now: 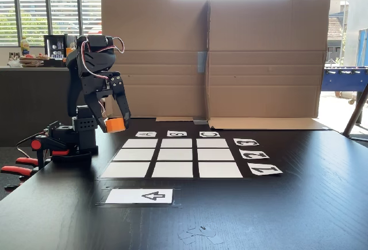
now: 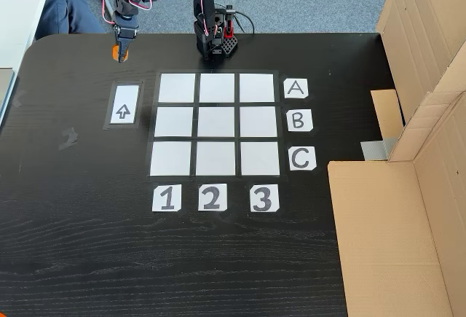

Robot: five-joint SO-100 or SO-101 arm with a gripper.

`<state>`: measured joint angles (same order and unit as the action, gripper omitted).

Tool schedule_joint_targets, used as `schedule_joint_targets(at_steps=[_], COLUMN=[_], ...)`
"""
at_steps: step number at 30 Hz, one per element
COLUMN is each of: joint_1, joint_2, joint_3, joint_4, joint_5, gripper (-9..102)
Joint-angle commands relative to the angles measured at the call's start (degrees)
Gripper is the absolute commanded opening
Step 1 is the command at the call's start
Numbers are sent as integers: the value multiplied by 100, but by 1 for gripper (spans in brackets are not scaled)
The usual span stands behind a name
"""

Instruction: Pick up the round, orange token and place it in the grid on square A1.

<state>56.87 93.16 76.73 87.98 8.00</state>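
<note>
Tool [image 1: 117, 123] clamped on the token [image 1: 115, 125], raised beside the grid [image 2: 215, 125]. Recommend level carry to square A1 [image 2: 177, 88], lowering centred before release.

matt black woodgrain table [image 2: 218, 259], white paper grid [image 2: 215, 127], brown cardboard [image 1: 264, 60]

- Daylight from far windows [image 1: 52, 8] in a fixed view; sky blown out white above the cardboard [image 1: 213, 60].
- Tabletop [image 1: 287, 204] dark and glossy w/ soft sheen near the right edge.
- Arm backlit, details murky; gripper [image 1: 115, 125] in shade.
- Other fixed view: even, bright light, weak shadows, white cells [image 2: 215, 122] slightly glaring.
- Both sharp, no obvious edge distortion.
</note>
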Motion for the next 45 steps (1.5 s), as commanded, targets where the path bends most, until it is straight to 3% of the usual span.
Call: schedule_joint_targets(at_steps=[1,13,23,45], joint_1=[-105,-545,-1046,-1362], joint_2=[729,2751,3384,1898], joint_3=[448,2997,4526,5616], joint_4=[18,-9,-132,-2382], joint_5=[-88,-299,-316,-316], gripper=[12,11,11,12])
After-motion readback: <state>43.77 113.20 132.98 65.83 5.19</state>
